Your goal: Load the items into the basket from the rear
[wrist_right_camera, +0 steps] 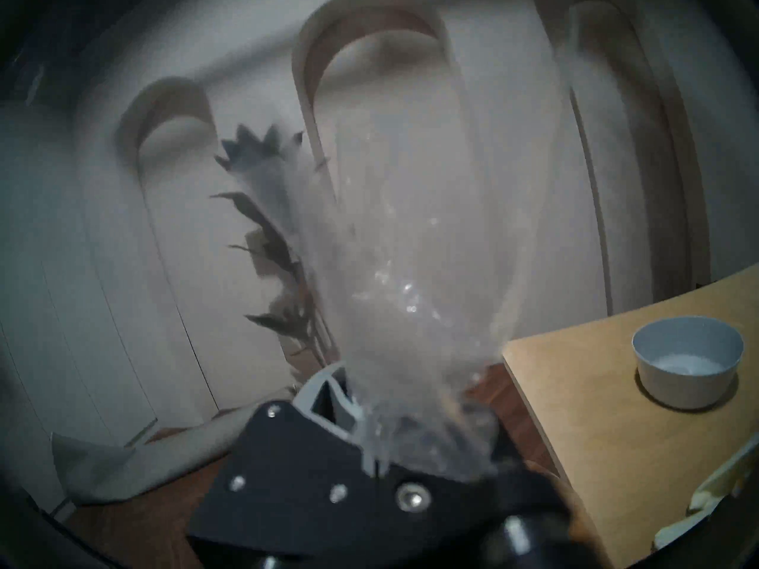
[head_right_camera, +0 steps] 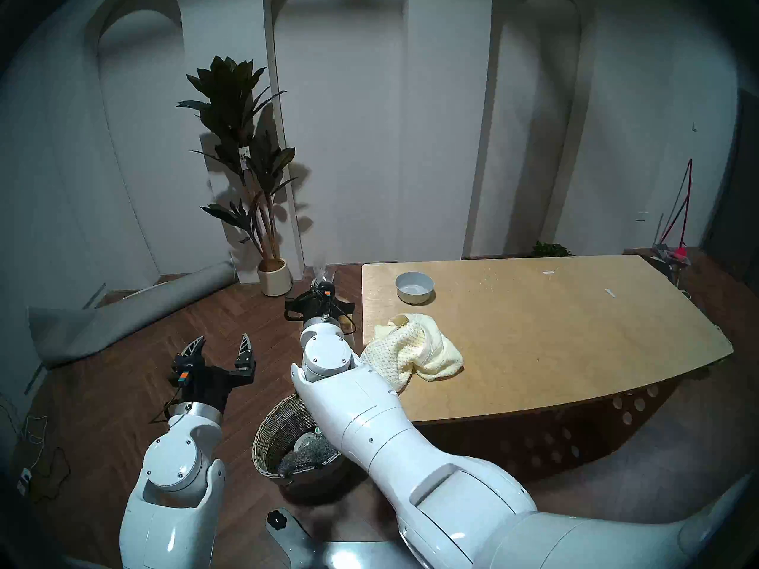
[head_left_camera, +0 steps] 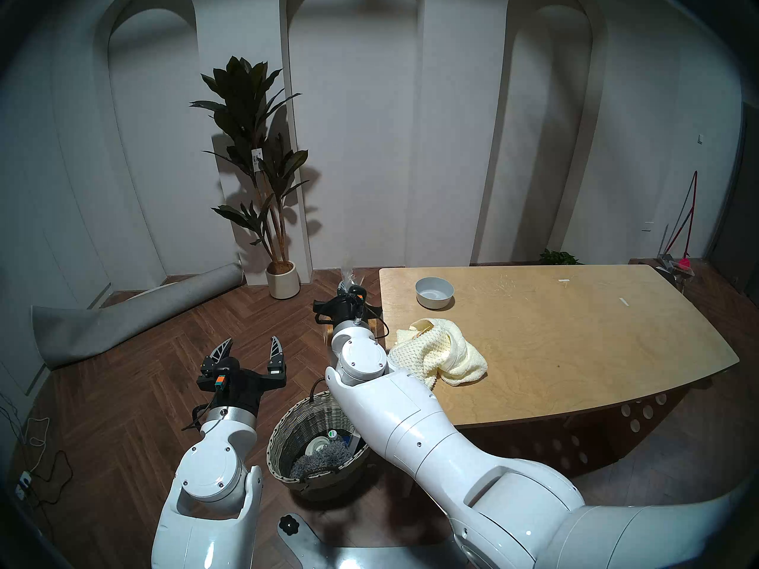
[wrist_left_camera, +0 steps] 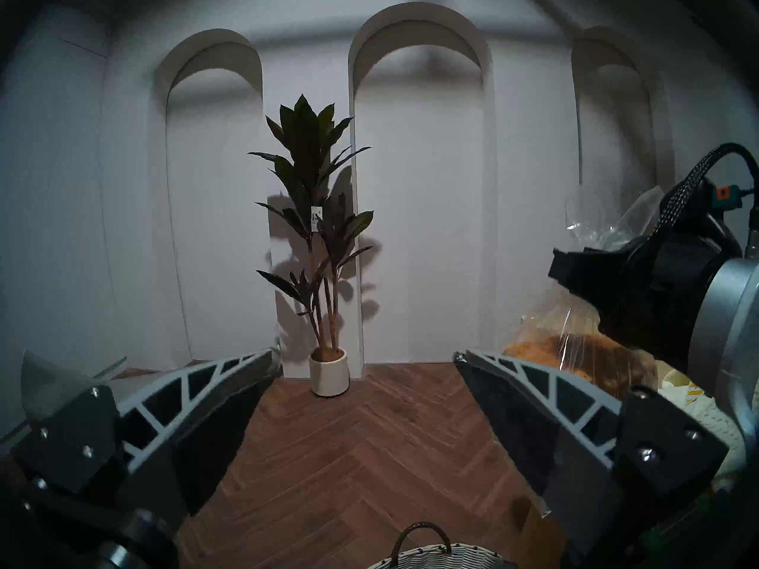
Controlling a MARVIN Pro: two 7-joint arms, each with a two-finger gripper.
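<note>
My right gripper (head_left_camera: 345,301) is shut on the clear plastic bag (wrist_right_camera: 410,268) of a brown bread loaf (wrist_left_camera: 575,350). It holds the loaf in the air just off the table's left edge, beyond the basket. The wicker basket (head_left_camera: 287,432) stands on the floor under my right forearm. The cream-yellow waffle-knit towel (head_left_camera: 443,356) lies crumpled near the table's left edge. The pale grey-white bowl (head_left_camera: 434,292) stands behind it on the wooden table (head_left_camera: 575,342). My left gripper (head_left_camera: 250,348) is open and empty over the floor, left of the basket.
The basket holds a grey shaggy cloth (head_left_camera: 324,459) and a few small things. A plant in a cream pot (head_left_camera: 282,280) stands by the back wall. A rolled grey rug (head_left_camera: 123,317) lies on the floor at left. Cables (head_left_camera: 37,453) trail at the far left.
</note>
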